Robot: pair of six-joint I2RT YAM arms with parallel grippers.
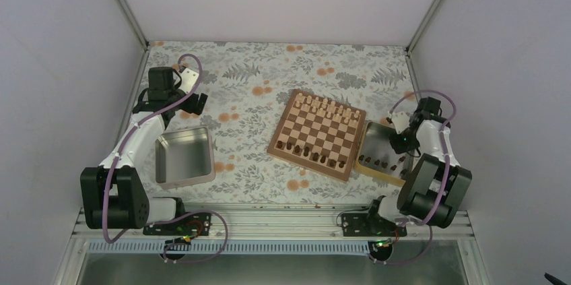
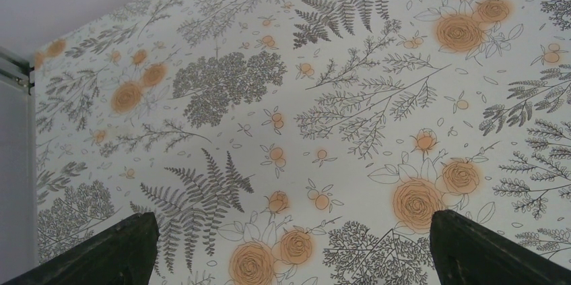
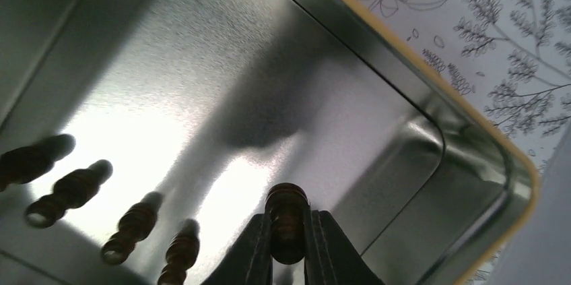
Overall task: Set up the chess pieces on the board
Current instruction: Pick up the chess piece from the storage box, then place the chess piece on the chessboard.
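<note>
The board point(image 1: 316, 133) lies right of centre. Pale pieces stand along its far edge and dark chess pieces point(image 1: 313, 155) along its near edge. More dark pieces point(image 1: 380, 162) stand in a yellow-rimmed metal tray point(image 1: 372, 133) right of the board. My right gripper point(image 1: 402, 143) is down in that tray. In the right wrist view it point(image 3: 287, 234) is shut on a dark chess piece point(image 3: 287, 207), with several other dark pieces point(image 3: 67, 191) to its left. My left gripper point(image 1: 190, 105) is open and empty over the tablecloth at the far left, its fingers point(image 2: 121, 251) wide apart.
A grey metal tin point(image 1: 183, 155) sits near the left arm, left of the board. The tray wall point(image 3: 431, 137) curves round just right of my right gripper. Booth walls close in the table's left, right and far sides.
</note>
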